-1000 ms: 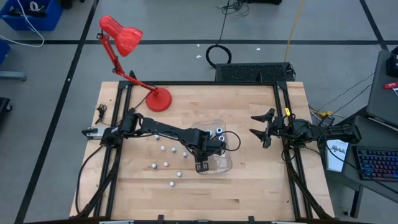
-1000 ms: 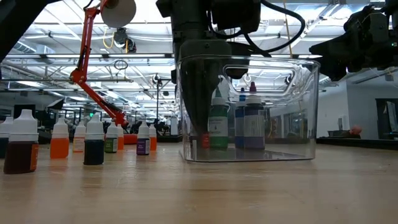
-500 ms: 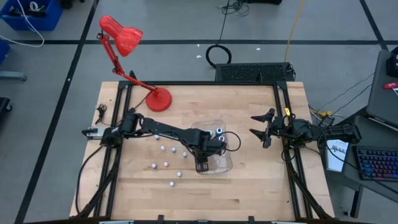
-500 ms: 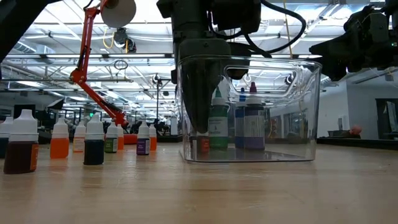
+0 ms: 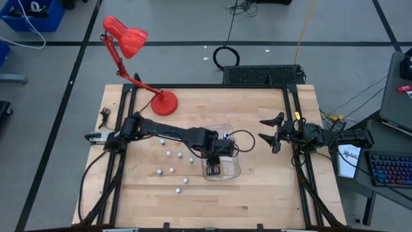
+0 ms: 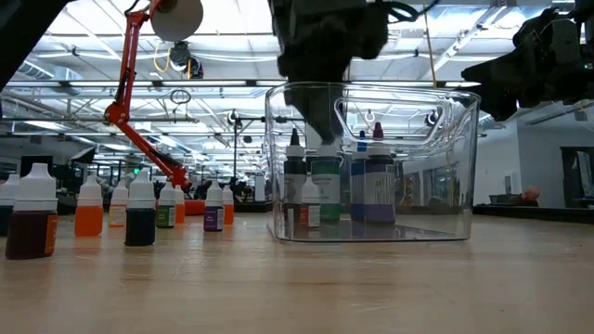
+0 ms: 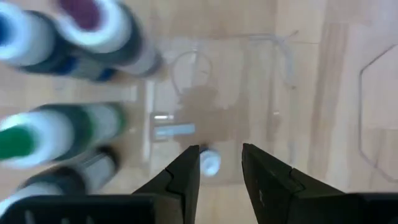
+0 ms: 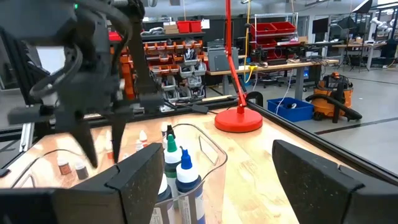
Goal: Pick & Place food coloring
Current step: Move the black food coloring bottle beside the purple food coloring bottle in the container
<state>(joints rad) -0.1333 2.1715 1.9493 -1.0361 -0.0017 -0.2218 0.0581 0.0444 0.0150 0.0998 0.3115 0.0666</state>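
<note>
My left gripper (image 5: 217, 156) (image 6: 322, 111) hangs open in the top of the clear tray (image 5: 235, 173) (image 6: 427, 167), touching nothing. In the left wrist view a tiny whitish food coloring bottle (image 7: 209, 163) (image 6: 311, 211) stands on the tray floor below the open gripper (image 7: 219, 155). Taller bottles stand upright in the tray: a green one (image 6: 325, 181) (image 7: 37, 134), a blue one (image 6: 376, 181) (image 7: 25, 37) and a dark-capped one (image 6: 294, 181). Several tiny bottles (image 5: 170, 170) (image 6: 88, 209) stand on the table left of the tray. My right gripper (image 5: 273, 132) (image 8: 227, 186) waits open near the right edge.
A red desk lamp stands on its round base (image 5: 164, 102) at the far left of the table, its arm (image 6: 130, 93) leaning up and left. Bare wood lies near the tray (image 5: 257, 200) and between the tray and my right gripper.
My left gripper has risen within the tray, from deep inside it to nearer its rim, and has shifted slightly toward the far edge. A tiny bottle and a dark-capped bottle now show standing where the fingers were.
</note>
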